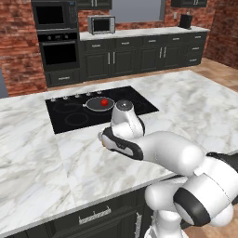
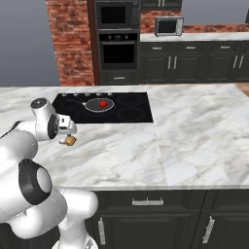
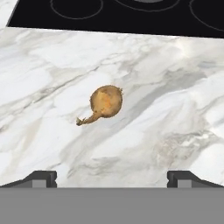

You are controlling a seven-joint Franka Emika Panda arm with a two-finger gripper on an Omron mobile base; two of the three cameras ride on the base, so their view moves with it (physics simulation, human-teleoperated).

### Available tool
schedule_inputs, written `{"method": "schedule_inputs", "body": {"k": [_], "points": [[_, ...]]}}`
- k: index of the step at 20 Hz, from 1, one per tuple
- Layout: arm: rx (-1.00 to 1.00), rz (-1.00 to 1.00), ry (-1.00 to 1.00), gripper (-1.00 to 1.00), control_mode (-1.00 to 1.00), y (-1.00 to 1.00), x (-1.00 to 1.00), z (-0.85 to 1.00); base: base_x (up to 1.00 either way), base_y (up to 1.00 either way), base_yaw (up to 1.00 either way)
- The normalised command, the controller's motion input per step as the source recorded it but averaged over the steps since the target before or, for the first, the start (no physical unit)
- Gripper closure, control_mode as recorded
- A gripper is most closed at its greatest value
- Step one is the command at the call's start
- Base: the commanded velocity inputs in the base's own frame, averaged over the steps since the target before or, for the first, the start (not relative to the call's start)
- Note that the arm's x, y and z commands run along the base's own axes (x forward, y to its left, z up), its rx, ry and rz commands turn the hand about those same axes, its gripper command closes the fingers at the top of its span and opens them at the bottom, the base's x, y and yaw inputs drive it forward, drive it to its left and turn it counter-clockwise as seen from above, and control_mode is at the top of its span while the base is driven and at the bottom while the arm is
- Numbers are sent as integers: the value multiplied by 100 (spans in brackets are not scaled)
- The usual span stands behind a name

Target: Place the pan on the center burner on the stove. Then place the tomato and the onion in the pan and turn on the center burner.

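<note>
My tool (image 3: pixel 112 177) is spread wide and holding nothing, hanging over the onion (image 3: pixel 105 103) without touching it. The onion lies on its side on the marble desk (image 2: pixel 194 131), just off the front edge of the stove (image 2: pixel 131 113), pointed tip aimed away from the glass. Over on the stove, the pan (image 1: pixel 98 104) sits on the center burner (image 1: pixel 105 109) with the tomato (image 1: pixel 105 102) already in it. Nothing else crowds the onion, bare marble all round it.
</note>
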Motion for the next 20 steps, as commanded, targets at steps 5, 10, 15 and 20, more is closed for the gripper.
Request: {"method": "schedule_inputs", "body": {"k": [5,10,15,20], "points": [[7,0,15,-100,-100,1,18,-1,0,0,0],[7,0,21,-100,-100,3,13,-3,0,0,0],[2,0,13,-100,-100,7,12,-13,0,0,0],[0,-2,2,-100,-100,13,4,-31,0,0,0]]}}
